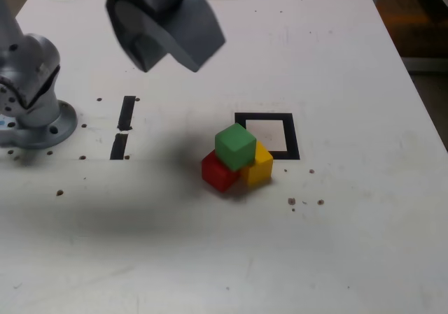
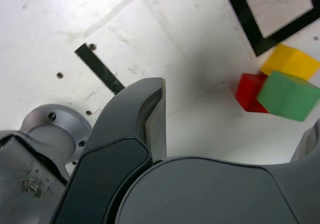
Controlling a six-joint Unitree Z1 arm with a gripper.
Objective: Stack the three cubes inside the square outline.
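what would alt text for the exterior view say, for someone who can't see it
A green cube sits on a red cube and a yellow cube, clustered on a white table beside a black tape square outline with nothing inside it. The grey gripper hangs above, apart from them, holding nothing, near two short black tape strips.

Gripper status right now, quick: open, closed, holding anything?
Gripper: open and empty, raised above the table, away from the green cube, red cube and yellow cube.
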